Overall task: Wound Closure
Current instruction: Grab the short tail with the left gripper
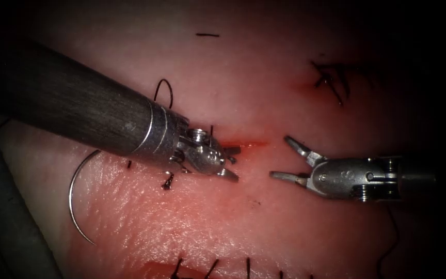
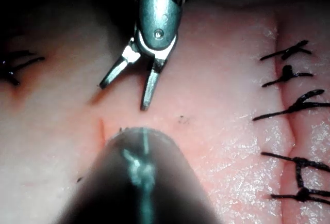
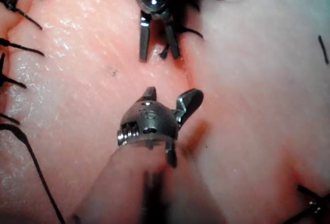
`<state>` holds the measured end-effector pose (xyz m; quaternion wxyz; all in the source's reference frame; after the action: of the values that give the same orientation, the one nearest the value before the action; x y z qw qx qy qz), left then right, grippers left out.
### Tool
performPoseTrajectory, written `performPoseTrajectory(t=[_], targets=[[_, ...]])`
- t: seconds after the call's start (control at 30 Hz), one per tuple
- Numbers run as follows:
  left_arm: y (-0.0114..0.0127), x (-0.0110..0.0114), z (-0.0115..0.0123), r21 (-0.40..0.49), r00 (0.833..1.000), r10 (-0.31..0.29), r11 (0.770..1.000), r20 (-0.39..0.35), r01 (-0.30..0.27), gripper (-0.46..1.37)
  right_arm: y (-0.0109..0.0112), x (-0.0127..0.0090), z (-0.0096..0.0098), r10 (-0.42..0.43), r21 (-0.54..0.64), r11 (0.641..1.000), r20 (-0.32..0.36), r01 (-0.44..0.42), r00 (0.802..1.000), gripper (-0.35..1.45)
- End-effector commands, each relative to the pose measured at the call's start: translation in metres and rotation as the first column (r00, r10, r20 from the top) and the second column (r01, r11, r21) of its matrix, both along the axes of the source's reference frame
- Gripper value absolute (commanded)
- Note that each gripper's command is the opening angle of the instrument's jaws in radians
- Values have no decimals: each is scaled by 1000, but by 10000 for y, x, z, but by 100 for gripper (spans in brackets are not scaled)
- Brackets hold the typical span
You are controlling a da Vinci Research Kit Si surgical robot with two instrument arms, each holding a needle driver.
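Surgical practice bench: stitched tissue (image 1: 192,206) under endoscope light.

You have two tools: the left tool (image 1: 232,163) and right tool (image 1: 284,157). One needle (image 1: 76,194) lies left of your left tool. One cut (image 1: 243,144) sits between them.

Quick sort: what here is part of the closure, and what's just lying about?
In the job:
- left end effector, jaws open, holding nothing
- right end effector, jaws open, holding nothing
- curved needle, lying free on the tissue, left of the cut
- thread loop

Lying about:
- cut end of thread
- finished stitches
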<state>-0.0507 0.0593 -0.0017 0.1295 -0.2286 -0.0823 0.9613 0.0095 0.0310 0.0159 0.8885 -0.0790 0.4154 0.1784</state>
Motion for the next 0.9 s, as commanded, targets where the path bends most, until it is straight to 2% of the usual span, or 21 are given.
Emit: performPoseTrajectory(t=[0.03, 0.3, 0.43, 0.57, 0.7, 0.77, 0.83, 0.9], targets=[[0, 0, 0, 4, 1000, 0, 1000, 2, 0, 14, 0, 0, 0, -1, 0, 1000, 0, 1, 1000, 90], [1, 2, 1, 6, 1000, -9, 1000, -6, 9, -35, -3, 0, -1, -1, -1, 1000, 0, 1, 1000, 91], [2, 6, 3, 0, 1000, -13, 1000, -25, 13, -35, -5, 0, -3, -2, -1, 1000, 0, 2, 1000, 90], [0, 9, 4, 21, 999, 8, 1000, -43, -7, -35, -6, 0, -4, -1, -1, 1000, 0, 1, 1000, 89], [-3, 10, -4, 9, 999, 29, 1000, -39, -29, -35, -5, 0, -3, -1, -1, 1000, 0, 1, 1000, 87], [-5, 9, -10, -2, 999, 29, 1000, -19, -29, -35, -3, 0, -1, -2, -7, 1000, 0, 2, 1000, 80], [-6, 9, -17, -5, 999, 41, 999, 25, -41, -35, -1, 1, 2, -21, -6, 1000, -19, 21, 1000, 80], [-8, 9, -27, -10, 997, 62, 998, 44, -61, -35, 3, 1, 8, -75, 8, 997, -90, 76, 993, 72]])
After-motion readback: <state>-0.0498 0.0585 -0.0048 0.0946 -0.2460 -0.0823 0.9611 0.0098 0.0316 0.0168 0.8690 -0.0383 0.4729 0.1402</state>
